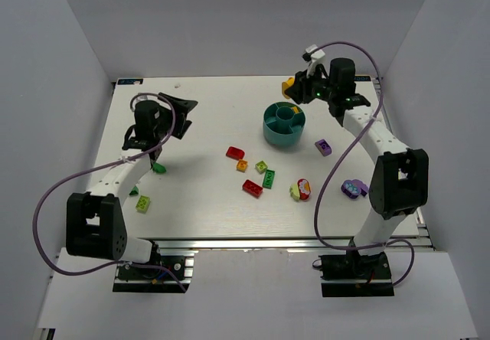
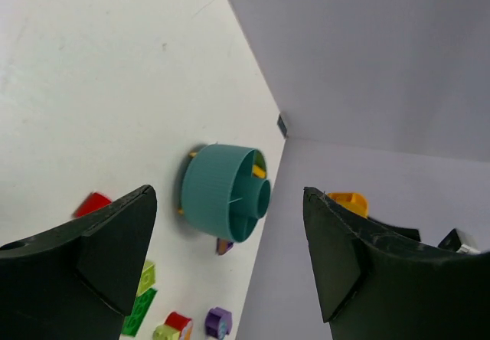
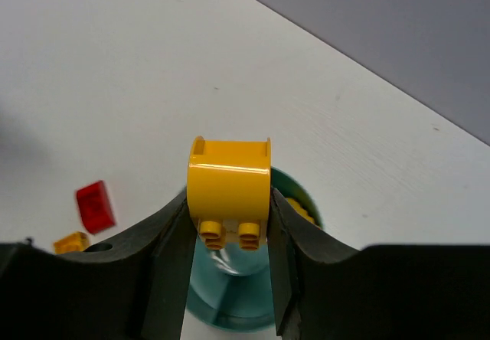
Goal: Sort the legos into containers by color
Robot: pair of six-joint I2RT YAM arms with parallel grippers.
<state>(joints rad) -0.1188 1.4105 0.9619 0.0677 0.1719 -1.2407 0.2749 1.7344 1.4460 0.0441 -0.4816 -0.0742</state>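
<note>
While right jaws pinch a yellow lego [image 3: 230, 183] between them, teal bowl [image 3: 230, 302] close by, left jaws spread wide.

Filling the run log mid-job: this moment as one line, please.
right gripper: shut on yellow brick, near teal bowl | left gripper: open, empty | other bricks: loose on table

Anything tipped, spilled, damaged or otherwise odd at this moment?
Nothing stands out. The teal bowl sits upright, and the right hand grips a yellow brick squarely between its fingers.
</note>
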